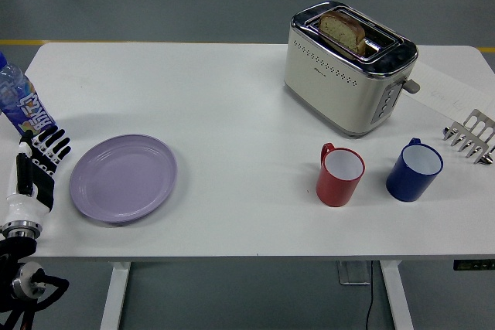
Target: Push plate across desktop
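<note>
While approach step seems underway, left hand (35, 166) hovering at table's (232, 98) left edge, fingers straight, slightly apart, holding nothing, just beside lavender plate (124, 178) near front-left corner. Next move likely calling for contacting plate's left rim, pushing rightward. Water bottle (19, 102) standing behind hand.

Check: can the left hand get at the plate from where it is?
Probably yes. The left hand sits just left of the plate, fingers open, with only bare table between them; the bottle stands behind it.
</note>
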`<action>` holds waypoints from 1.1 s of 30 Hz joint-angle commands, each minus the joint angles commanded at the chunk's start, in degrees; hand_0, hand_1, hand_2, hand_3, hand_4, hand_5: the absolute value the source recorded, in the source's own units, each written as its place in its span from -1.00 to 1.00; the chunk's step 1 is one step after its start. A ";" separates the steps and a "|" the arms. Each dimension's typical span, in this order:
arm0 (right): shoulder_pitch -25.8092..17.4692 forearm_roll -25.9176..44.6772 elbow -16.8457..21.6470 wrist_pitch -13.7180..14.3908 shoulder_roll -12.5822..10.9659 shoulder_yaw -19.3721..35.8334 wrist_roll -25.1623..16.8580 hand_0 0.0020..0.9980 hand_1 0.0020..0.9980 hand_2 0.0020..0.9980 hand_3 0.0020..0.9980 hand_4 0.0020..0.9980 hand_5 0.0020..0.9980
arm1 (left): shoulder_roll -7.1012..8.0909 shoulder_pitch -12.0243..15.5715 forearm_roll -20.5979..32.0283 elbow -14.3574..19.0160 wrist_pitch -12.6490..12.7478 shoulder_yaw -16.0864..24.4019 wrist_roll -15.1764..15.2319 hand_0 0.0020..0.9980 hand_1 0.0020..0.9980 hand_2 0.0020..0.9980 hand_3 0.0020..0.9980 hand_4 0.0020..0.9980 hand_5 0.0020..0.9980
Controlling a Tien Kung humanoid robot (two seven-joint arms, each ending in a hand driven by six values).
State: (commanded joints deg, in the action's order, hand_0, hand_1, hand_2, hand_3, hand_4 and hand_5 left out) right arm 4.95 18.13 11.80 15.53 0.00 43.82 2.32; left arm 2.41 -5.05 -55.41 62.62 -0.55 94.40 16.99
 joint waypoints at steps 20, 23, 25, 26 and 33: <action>0.59 -0.26 0.02 0.11 0.00 0.13 0.11 0.14 -0.05 0.25 0.27 -0.18 0.18 | -1.73 -1.54 -0.42 -2.17 -0.02 -0.39 0.54 0.59 0.56 0.50 0.34 0.14 1.00; 0.64 -0.60 0.03 0.15 0.00 0.34 0.18 0.14 -0.05 0.25 0.27 -0.18 0.18 | -2.31 -1.90 -0.80 -2.41 -0.60 -0.40 0.55 0.60 0.59 0.56 0.37 0.14 1.00; 0.64 -0.66 0.03 0.15 0.00 0.37 0.19 0.14 -0.05 0.25 0.27 -0.18 0.18 | -2.41 -2.07 -1.08 -2.60 -0.86 -0.47 0.56 0.60 0.59 0.56 0.37 0.14 1.00; 0.63 -0.66 0.03 0.14 0.00 0.37 0.19 0.14 -0.05 0.25 0.27 -0.18 0.18 | -2.41 -2.10 -1.12 -2.63 -0.89 -0.48 0.57 0.60 0.59 0.56 0.37 0.14 1.00; 0.63 -0.76 0.00 0.13 0.00 0.48 0.18 0.14 -0.05 0.25 0.27 -0.18 0.17 | -2.41 -2.56 -1.36 -3.15 -1.18 -0.41 0.51 0.61 0.61 0.58 0.39 0.14 1.00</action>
State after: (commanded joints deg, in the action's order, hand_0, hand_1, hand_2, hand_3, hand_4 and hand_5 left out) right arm 5.58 17.37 11.80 15.66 0.00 44.29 2.49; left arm 0.00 -7.61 -56.77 59.47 -1.72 93.99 17.50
